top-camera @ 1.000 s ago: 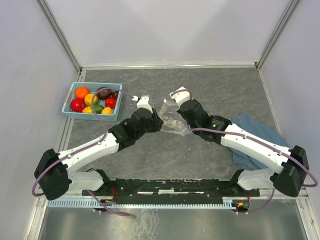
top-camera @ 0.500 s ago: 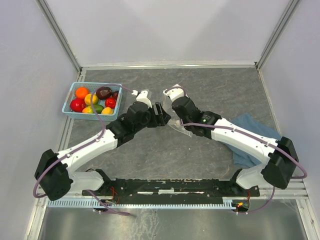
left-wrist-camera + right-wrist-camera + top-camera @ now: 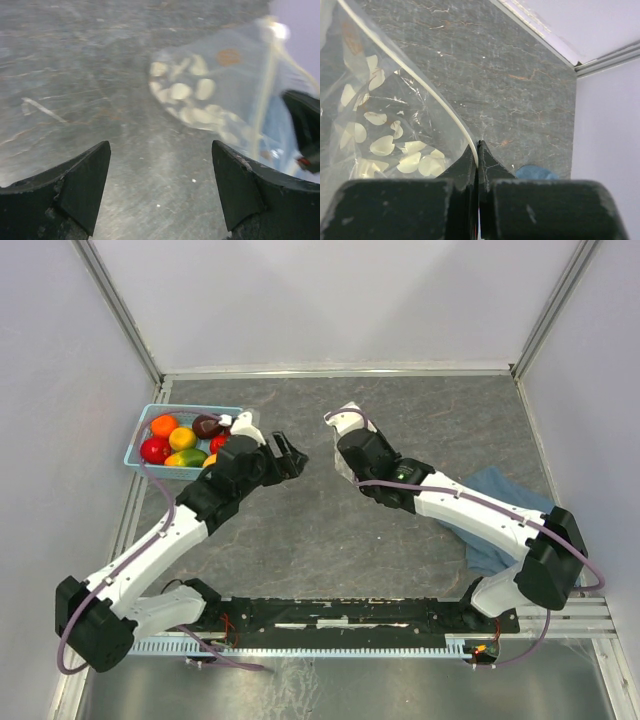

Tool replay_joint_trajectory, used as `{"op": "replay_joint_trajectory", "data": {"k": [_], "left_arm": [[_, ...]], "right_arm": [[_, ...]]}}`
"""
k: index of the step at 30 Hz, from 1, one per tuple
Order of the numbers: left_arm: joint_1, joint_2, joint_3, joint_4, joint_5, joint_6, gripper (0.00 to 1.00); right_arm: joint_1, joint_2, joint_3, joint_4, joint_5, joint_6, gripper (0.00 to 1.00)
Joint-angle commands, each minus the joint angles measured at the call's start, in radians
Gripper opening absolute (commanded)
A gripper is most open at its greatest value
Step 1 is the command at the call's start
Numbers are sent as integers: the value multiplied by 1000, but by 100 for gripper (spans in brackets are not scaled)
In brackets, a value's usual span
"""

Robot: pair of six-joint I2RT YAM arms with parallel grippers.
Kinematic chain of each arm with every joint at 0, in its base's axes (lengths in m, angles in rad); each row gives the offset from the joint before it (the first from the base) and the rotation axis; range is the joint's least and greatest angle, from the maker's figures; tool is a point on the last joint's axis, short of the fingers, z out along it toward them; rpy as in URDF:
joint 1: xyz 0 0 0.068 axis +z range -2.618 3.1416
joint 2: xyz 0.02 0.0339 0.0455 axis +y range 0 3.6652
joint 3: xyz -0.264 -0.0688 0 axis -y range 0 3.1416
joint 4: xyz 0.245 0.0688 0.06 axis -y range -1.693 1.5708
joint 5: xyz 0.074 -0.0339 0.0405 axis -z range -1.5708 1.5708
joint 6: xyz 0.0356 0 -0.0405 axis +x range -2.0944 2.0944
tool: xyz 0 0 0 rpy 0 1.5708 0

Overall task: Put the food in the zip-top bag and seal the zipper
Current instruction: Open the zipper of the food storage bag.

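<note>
Your right hand [image 3: 478, 150] pinches the zip-top bag [image 3: 385, 125] by its mouth edge, its fingers pressed tight together where the pale zipper [image 3: 422, 85] runs in between them. The clear, white-spotted pouch hangs above the middle of the grey desk [image 3: 330, 540]. Your left hand [image 3: 289, 454] hangs just to the bag's left, jaws spread wide with nothing in them, clear of the plastic. The food [image 3: 185, 440], in orange, red, yellow, green and dark purple pieces, lies heaped in the light-blue basket [image 3: 133, 457] at the desk's far left, close by your left wrist. A blue cloth [image 3: 505, 495] lies crumpled beside your right forearm.
</note>
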Motion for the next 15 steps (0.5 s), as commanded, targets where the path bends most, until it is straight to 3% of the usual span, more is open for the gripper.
{"op": "replay_joint_trajectory", "data": {"k": [1,7,15], "left_arm": [[132,2,29,-114,-22,25,88],[322,60,57,-201,-40,99,88],[484,244,245,-308,-99,244,91]], "right_arm": [[-3,3,52,50,105,-47,2],[-3,11,44,51,71,-52,2],[-3,4,26,49,10,-31,2]]}}
